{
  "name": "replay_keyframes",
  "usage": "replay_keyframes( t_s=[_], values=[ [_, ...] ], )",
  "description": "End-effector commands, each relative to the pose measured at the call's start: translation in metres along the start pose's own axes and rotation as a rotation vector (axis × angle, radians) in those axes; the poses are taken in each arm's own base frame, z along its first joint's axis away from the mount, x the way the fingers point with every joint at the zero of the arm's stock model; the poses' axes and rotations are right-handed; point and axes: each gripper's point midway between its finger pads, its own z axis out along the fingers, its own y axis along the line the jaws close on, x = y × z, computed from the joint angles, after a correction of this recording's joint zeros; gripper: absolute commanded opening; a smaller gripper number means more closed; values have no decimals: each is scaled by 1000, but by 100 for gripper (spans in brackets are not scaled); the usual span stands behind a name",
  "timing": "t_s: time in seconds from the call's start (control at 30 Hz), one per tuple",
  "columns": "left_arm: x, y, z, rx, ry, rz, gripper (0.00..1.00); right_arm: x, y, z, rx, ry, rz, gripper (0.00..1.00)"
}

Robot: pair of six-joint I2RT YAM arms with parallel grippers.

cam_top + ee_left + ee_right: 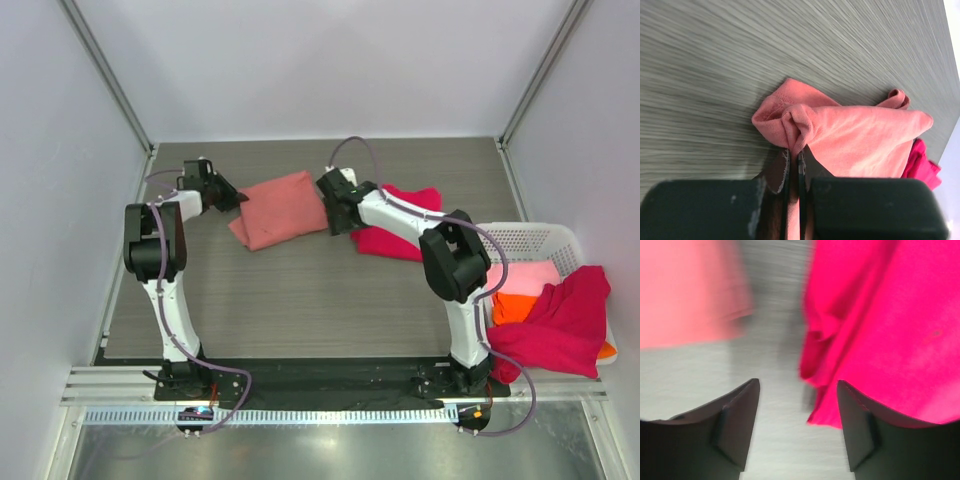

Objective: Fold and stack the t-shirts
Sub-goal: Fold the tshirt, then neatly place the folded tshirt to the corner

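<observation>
Salmon t-shirt (pixel 855 140) corner clamped in left jaws | right jaws apart, beside crimson t-shirt (pixel 890 315)

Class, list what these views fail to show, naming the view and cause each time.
- Top external: right arm covers part of the tabletop crimson t-shirt.
- Top external: draped crimson t-shirt hides most of the orange t-shirt.
- Right wrist: blur smears cloth edges.
- Left wrist: left gripper blocks the near side of the salmon-pink t-shirt.

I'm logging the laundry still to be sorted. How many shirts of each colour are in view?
Salmon-pink shirt: 1
Crimson-red shirts: 2
Light pink shirt: 1
Orange shirt: 1
Total: 5
</observation>
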Motion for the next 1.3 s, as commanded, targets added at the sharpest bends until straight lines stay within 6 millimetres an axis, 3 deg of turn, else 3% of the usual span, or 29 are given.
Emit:
replay_keyframes(
  t_s=[0.0,0.13,0.23,0.3,0.47,0.7,0.73,0.8,0.83,0.93,0.97,1.03,1.07,1.17,1.27],
  values=[
    [-19,-16,-17,37,-22,28,0,-53,21,-49,-172,-101,110,71],
    [-18,-15,-10,40,-5,25,0,-89,32,-65,-299,-161,130,80],
    [-16,-13,-4,43,7,18,0,-111,48,-62,-428,-199,133,82],
    [-17,-13,-2,45,8,14,0,-126,62,-55,-538,-220,138,82],
    [-19,-14,1,50,8,9,0,-151,65,-21,-638,-223,204,78],
    [-22,-17,6,64,13,6,0,-166,89,3,-748,-237,199,78],
    [-22,-17,5,67,10,9,0,-160,93,17,-749,-215,206,77],
    [-21,-17,4,63,5,14,0,-165,99,21,-775,-221,217,77],
    [-21,-17,4,62,2,16,0,-157,105,36,-775,-194,223,77],
    [-20,-15,5,62,7,17,0,-161,113,48,-792,-190,258,77],
    [-21,-16,5,64,7,18,0,-154,116,66,-786,-169,273,77],
    [-20,-14,7,60,10,14,0,-164,119,73,-779,-189,313,76],
    [-20,-14,7,62,10,15,0,-158,120,90,-757,-177,328,75],
    [-20,-10,9,51,11,14,0,-172,121,100,-756,-215,374,71],
    [-21,-10,10,48,9,17,0,-176,128,110,-791,-222,397,54]
  ],
)
